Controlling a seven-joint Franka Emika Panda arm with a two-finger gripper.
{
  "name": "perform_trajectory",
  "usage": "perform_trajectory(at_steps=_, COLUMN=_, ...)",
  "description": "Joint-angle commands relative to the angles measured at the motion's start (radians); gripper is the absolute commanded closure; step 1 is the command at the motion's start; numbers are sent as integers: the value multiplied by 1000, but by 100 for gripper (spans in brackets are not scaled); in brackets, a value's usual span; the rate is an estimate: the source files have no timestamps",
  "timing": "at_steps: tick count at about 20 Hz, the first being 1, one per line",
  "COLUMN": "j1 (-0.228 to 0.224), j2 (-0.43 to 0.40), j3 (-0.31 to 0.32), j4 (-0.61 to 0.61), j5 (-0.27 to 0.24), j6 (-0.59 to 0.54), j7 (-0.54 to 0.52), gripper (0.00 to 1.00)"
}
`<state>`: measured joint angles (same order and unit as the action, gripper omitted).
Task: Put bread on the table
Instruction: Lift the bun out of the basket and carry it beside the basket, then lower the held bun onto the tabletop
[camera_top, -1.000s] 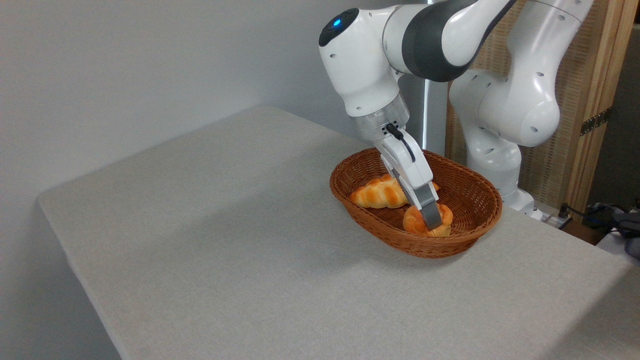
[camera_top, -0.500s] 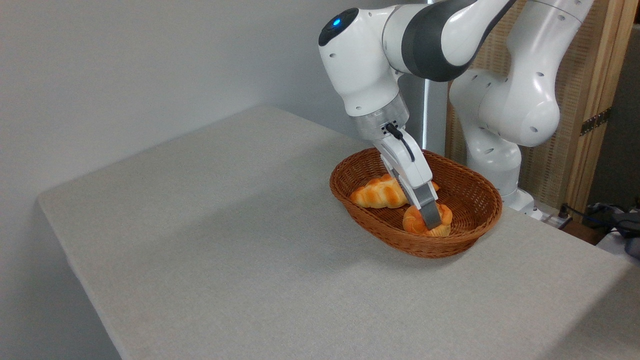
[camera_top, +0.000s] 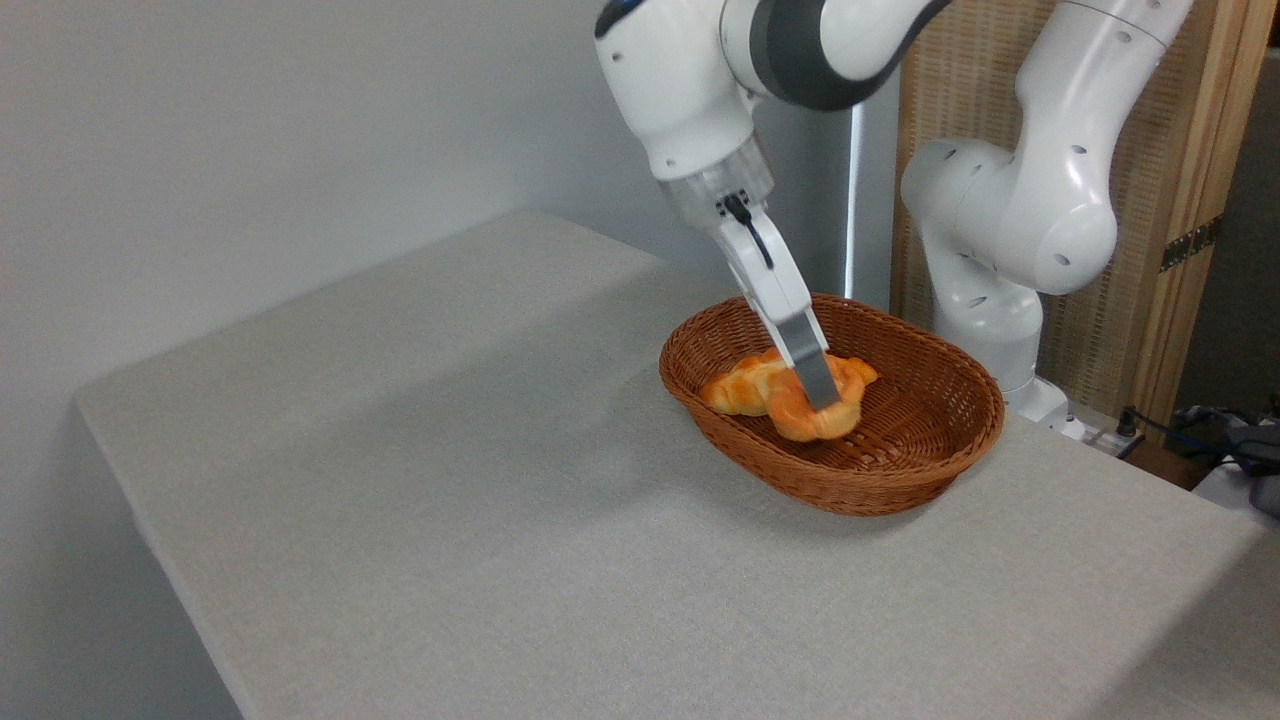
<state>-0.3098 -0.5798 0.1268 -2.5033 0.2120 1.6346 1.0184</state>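
Bread (camera_top: 805, 420) is what you have in the gripper (camera_top: 822, 400): the small, round, knotted bun with the glossy orange-gold crust, pinched between the two grey fingers (camera_top: 812, 370) and hanging just clear of the floor of the wicker basket (camera_top: 880, 480). It sits in front of the longer, paler braided loaf (camera_top: 740, 388), which lies on the basket floor behind it; from this angle you cannot tell whether the two touch or only overlap in the view.

Judge the bun as light, so weight should not trouble your grip. The shiny crust is the concern: it looks smooth and rounded, and a rounded, slick thing can squirt out of flat pads if you squeeze off-centre. Whether it is soft dough or a stiff model the view does not settle, so treat it as something that may give a little under pressure and do not clamp harder than you need.

Your hold appears to be across the middle of the bun from above, with only the near finger plainly visible and the far one hidden behind it. That is the right place; the knot's folds there should give the pads something to bite on. Stay off the tapered edges.

You have the near basket rim to clear, then the open grey-beige table (camera_top: 450, 480) to the left to set it on, well apart from the basket.
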Motion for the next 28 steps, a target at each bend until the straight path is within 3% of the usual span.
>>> perform_trajectory(at_steps=1, j1=-5, j2=43, j3=10, j4=125, j5=-78, j6=-33, j7=17, gripper=43)
perform_trajectory(at_steps=10, j1=9, j2=325, j3=20, j4=487, j5=-230, j6=-6, j7=-11, gripper=41)
perform_trajectory(at_steps=14, j1=9, j2=422, j3=19, j4=567, j5=-295, j6=66, j7=-116, gripper=41)
perform_trajectory(at_steps=17, j1=8, j2=471, j3=7, j4=572, j5=-301, j6=166, j7=-207, gripper=41)
perform_trajectory(at_steps=23, j1=6, j2=540, j3=-30, j4=571, j5=-301, j6=272, j7=-216, gripper=40)
perform_trajectory(at_steps=25, j1=5, j2=564, j3=-38, j4=571, j5=-295, j6=301, j7=-240, gripper=29)
perform_trajectory(at_steps=28, j1=5, j2=589, j3=-62, j4=572, j5=-287, j6=355, j7=-270, gripper=23)
